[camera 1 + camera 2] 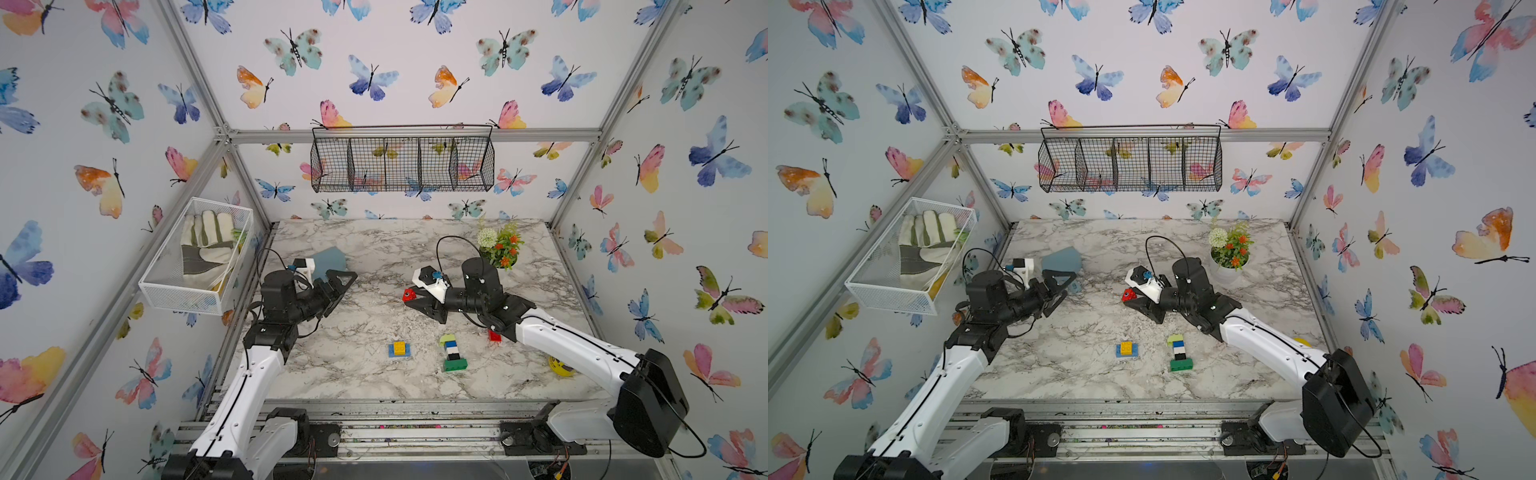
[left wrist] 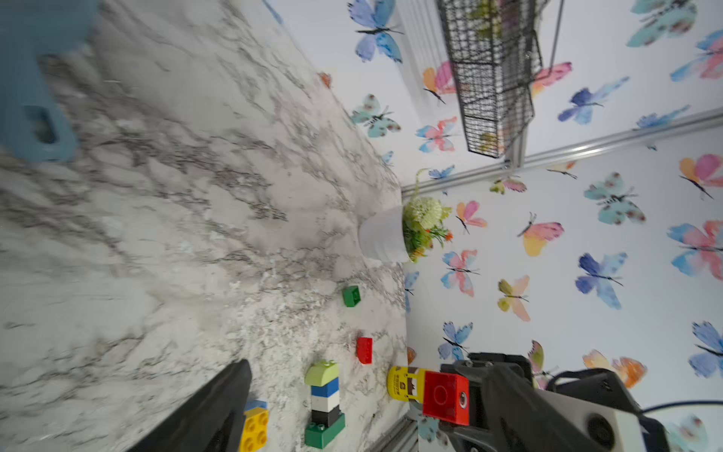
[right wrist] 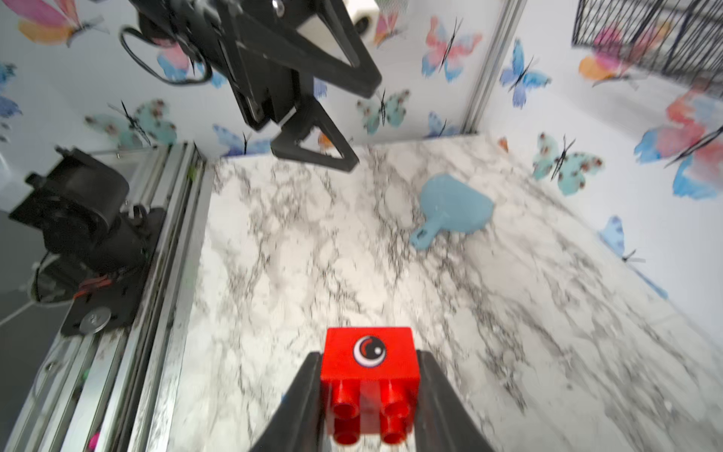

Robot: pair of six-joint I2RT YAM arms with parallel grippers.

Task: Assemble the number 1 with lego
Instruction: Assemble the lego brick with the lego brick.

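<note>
The 5-brick column (image 1: 452,353) lies on the tabletop (image 1: 353,332), apparently forming most of the 1. The right hand (image 1: 412,300) pinches a red eye brick (image 3: 369,358) in mid-air, not yet attached. The left hand (image 1: 343,291) is spread and empty.

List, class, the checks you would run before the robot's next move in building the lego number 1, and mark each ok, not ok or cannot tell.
1. Right tool shut on the red eye brick: ok.
2. Left tool open and empty: ok.
3. Five-brick column lying flat on the table: ok.
4. Bare table between the held brick and the column: ok.
5. Column's bricks pressed firmly together: cannot tell.
6. Every brick joined to the column: not ok; the yellow-on-blue pair and a loose red brick lie apart.
</note>
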